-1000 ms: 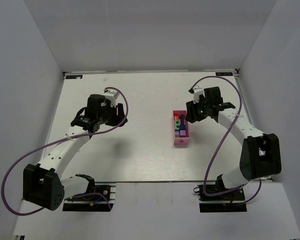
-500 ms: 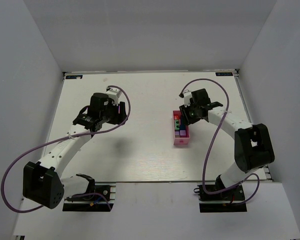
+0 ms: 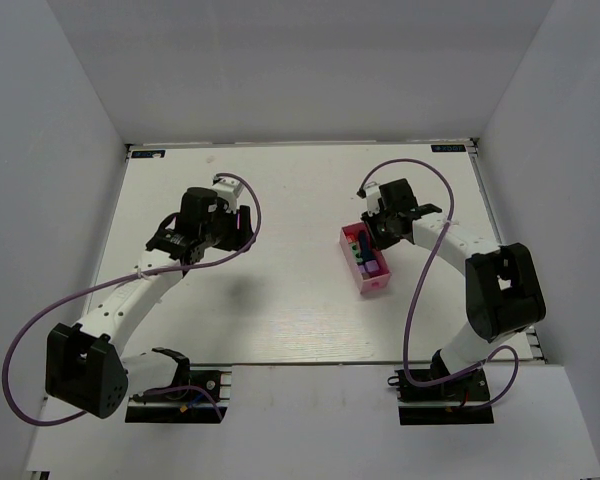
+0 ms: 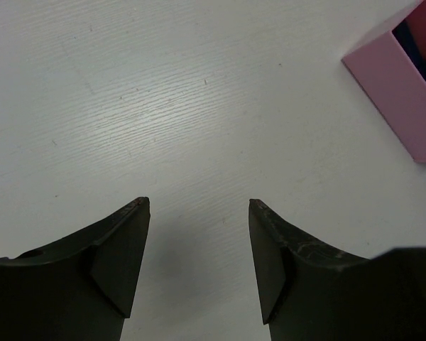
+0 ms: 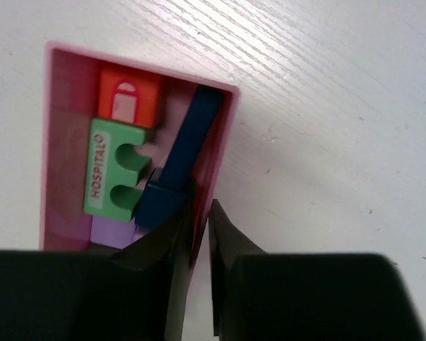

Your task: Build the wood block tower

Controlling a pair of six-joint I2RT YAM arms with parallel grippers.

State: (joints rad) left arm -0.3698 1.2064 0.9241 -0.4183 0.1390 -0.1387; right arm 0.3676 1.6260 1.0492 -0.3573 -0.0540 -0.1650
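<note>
**Right end effector** (image 5: 200, 206): fingers drawn to a narrow slit and clamped on the long side wall of the pink tray (image 5: 60, 142), one finger inside the tray and one outside.

**Contents of the tray, right wrist view**
- Red block (image 5: 128, 96) with a pale arched mark, at the far end.
- Green block (image 5: 113, 170) lettered "HOSPITAL", with two round notches, touching the red one.
- Lilac block (image 5: 106, 231), next below the green, partly cut off by the finger.
- Long blue bar (image 5: 192, 135) along the gripped wall.
- Darker blue block (image 5: 156, 202) at the bar's near end, against the inner finger.

No block is stacked outside the tray — all that show lie within it.

**Left end effector** (image 4: 197, 206): fingers spread wide, nothing between them, held above bare table. One corner of the tray shows at the upper right of its wrist view.

**Table** (image 3: 280, 190): white board with a fine wood grain running slantwise and a few small specks. The tray sits askew on its right half, with the right arm bent round over it. The left arm reaches over the left half, well apart from the tray, and throws a soft shadow.

**Arms**: white links with black joints, each trailing a purple cable (image 3: 20, 350). The bases are bolted to black plates at the near edge.

**Room**: plain white walls (image 3: 300, 70) close in the table at the back and on both sides — evenly lit.
</note>
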